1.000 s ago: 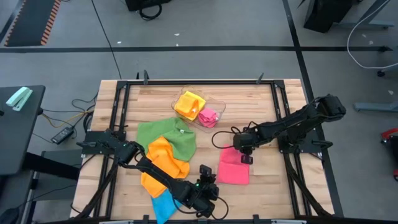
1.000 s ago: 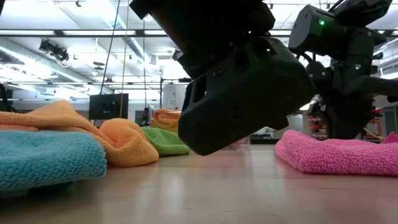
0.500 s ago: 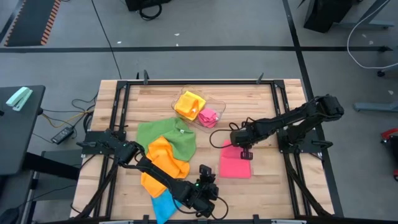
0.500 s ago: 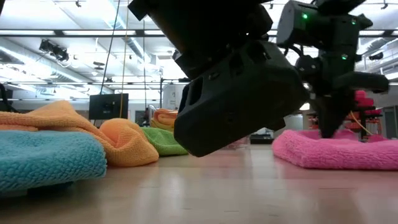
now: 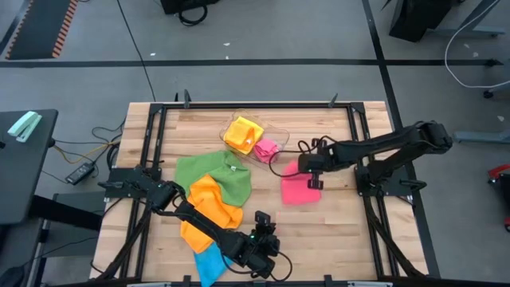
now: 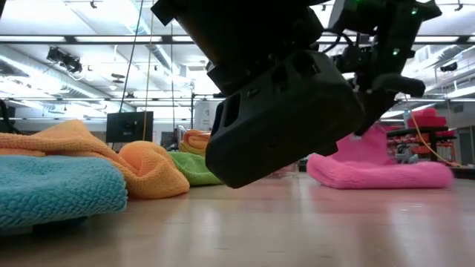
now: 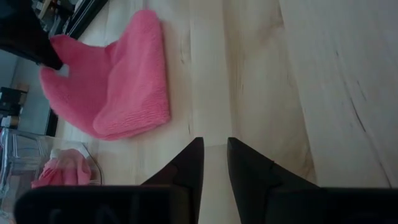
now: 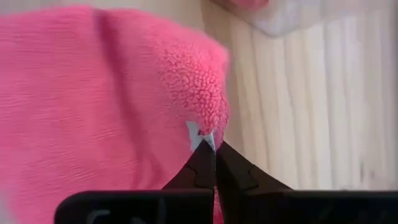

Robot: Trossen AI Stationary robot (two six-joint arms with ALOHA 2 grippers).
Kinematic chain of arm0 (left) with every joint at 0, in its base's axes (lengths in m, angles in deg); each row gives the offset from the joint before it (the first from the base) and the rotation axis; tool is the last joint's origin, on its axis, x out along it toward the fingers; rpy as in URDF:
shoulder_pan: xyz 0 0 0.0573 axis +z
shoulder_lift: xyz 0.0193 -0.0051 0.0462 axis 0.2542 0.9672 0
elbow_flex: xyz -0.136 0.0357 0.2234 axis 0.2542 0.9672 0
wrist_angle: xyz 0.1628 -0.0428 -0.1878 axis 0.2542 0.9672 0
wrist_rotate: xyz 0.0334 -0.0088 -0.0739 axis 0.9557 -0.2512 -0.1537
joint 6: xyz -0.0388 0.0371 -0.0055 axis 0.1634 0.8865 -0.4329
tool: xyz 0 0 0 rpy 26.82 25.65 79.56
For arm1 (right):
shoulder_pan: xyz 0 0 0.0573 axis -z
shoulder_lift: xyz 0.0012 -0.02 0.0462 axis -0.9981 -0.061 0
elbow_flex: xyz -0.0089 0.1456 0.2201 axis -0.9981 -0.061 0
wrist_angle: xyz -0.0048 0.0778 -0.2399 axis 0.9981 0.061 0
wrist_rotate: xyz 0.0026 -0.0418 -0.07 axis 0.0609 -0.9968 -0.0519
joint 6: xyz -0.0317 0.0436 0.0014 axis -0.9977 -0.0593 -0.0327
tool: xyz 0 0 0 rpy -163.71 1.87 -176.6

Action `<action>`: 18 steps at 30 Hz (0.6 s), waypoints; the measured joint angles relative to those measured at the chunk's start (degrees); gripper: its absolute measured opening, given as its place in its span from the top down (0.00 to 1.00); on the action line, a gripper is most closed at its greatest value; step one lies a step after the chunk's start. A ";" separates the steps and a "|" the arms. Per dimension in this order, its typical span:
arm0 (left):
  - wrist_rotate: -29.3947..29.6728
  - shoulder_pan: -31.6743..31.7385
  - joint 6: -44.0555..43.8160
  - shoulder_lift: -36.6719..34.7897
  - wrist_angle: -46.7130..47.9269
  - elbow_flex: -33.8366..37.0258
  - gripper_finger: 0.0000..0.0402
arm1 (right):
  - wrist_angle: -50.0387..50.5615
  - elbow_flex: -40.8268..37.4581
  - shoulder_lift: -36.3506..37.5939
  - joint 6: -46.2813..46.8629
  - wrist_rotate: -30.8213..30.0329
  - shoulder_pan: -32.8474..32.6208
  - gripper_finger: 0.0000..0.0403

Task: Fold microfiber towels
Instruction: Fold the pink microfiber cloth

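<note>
The right gripper [image 8: 211,144] has its jaws pinched tight on a corner of the pink towel [image 5: 298,190], right at the little white tag, and it has that edge raised off the wood while the rest of the cloth lies on the table [image 5: 343,231] just beside the clear plastic tray [image 5: 280,137]. From where I stand this looks like the fold itself: to do it well the arm should carry the lifted edge straight across the towel, keeping it low and taut, and lay it down square on the opposite edge before letting go, or the soft pile will bunch and skew. The towel's long axis runs roughly from the tray side toward the table's near edge, with the lifted end toward the tray. The left gripper [image 7: 214,163] waits low over bare wood at the near edge, its jaws apart by a narrow gap and holding nothing, with the blue towel [image 5: 209,261] and orange towel [image 5: 209,209] beside its arm, the green towel [image 5: 209,171] beyond.
</note>
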 joint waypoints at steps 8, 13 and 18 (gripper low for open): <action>0.00 0.04 -0.28 0.00 0.19 0.00 0.82 | -0.81 0.00 -0.55 0.28 -1.00 -9.62 0.99; 0.00 0.04 -0.29 0.00 0.21 0.00 0.81 | -1.02 0.00 -0.59 2.13 -1.30 -15.42 0.99; 0.00 0.04 -0.33 0.00 0.24 0.00 0.83 | -1.73 -2.33 -0.73 4.83 -0.48 -19.45 0.99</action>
